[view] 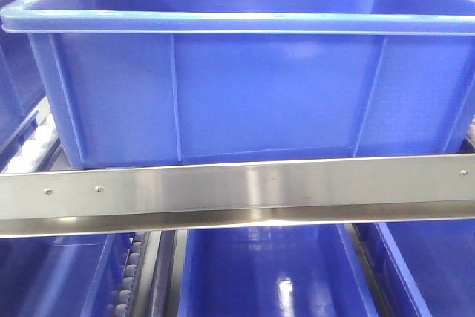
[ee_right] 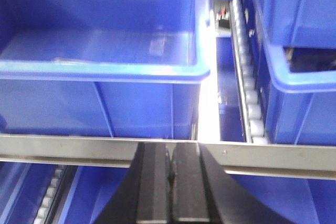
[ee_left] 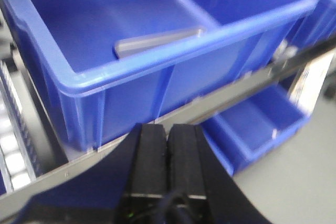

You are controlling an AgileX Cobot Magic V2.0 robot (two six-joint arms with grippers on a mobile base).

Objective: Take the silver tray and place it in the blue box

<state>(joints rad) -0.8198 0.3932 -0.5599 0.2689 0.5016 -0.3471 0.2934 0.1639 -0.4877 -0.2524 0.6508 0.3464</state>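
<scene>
From the front, a large deep blue plastic box [view: 245, 87] with a thick rolled rim and faint vertical ribs fills the upper frame. It sits just behind a long brushed-metal shelf rail [view: 237, 191]. Below the rail lie more blue plastic bins [view: 267, 272], and white conveyor rollers [view: 33, 146] show at the left edge. No gripper appears here.

In the left wrist view, the shiny shallow silver tray [ee_left: 157, 42] lies inside the blue box [ee_left: 131, 93], tilted against the near wall just under the rim. The black left gripper [ee_left: 167, 135] hangs outside the box, above the rail, its fingers pressed together and holding nothing.

In the right wrist view, the black right gripper [ee_right: 169, 163] sits before the rail [ee_right: 68, 148], fingers closed and empty, facing the box's near wall [ee_right: 100, 103]. The tray cannot be made out here.
</scene>
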